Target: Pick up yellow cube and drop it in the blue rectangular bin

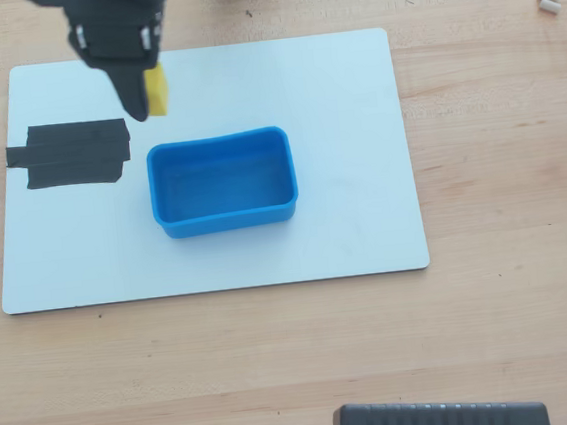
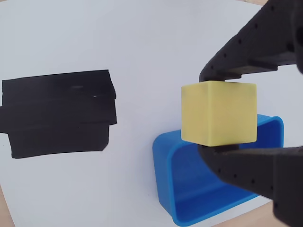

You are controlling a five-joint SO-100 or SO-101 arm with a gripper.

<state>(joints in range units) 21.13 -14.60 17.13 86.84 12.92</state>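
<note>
Partly hidden: the yellow cube (image 1: pixel 156 91) behind the black gripper (image 1: pixel 144 97) in the overhead view (only a sliver showing). Cut by the bottom edge there: a dark ridged object (image 1: pixel 439 420). Covered in the wrist view: the blue rectangular bin (image 2: pixel 163 177), far end.

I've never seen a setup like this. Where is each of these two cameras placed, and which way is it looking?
Overhead view: fixed above the wooden table, looking straight down on the white board; the arm's black gripper enters from the top edge.
Wrist view: rides on the arm just behind the gripper, looking past its fingers down at the board; only the two black fingers show.
Shared: both show the yellow cube clamped in the gripper, the blue rectangular bin and the black tape patch.
</note>
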